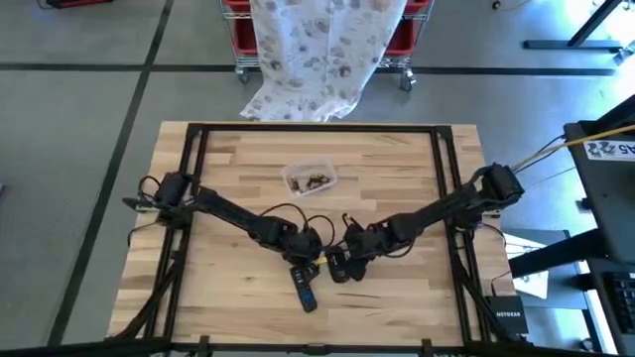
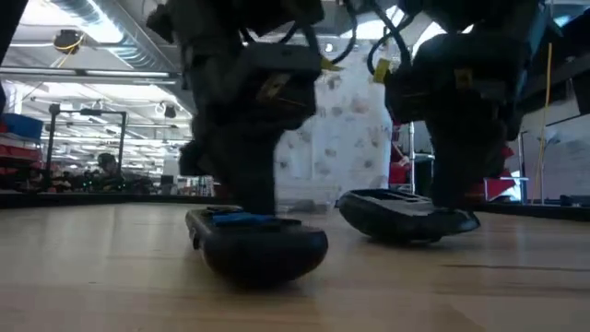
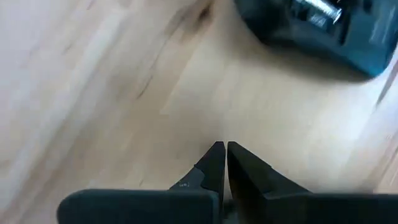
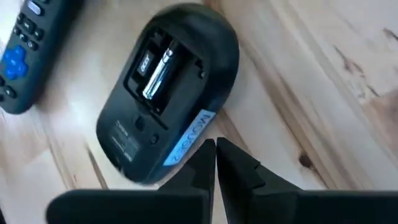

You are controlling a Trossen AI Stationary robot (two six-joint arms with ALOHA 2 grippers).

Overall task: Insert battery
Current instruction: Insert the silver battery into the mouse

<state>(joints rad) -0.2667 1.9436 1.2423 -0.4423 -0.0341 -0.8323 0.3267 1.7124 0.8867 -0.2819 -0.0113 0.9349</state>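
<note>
A black computer mouse point(image 4: 168, 93) lies upside down on the wooden table with its battery bay open. A silver battery point(image 4: 157, 76) sits in the bay. My right gripper point(image 4: 216, 149) is shut, its tips at the mouse's rim beside a blue label. The high view places this gripper point(image 1: 344, 260) over the mouse point(image 1: 340, 270). My left gripper point(image 3: 225, 152) is shut above bare wood, with the mouse point(image 3: 311, 25) a short way ahead of it. A black remote point(image 1: 306, 290) with blue buttons lies on its back just near of the left gripper. My right gripper's shut fingertips point(image 4: 205, 155) stand at the mouse's rim point(image 4: 189, 140), slanting down from the table's right. I cannot tell whether they touch it. The mouse lies tilted on the table.
A small clear tray point(image 1: 311, 179) with small dark pieces stands toward the far side of the table. A black frame point(image 1: 317, 127) runs round the table's edges. Patterned cloth point(image 1: 317, 50) hangs over a red cart beyond the far edge.
</note>
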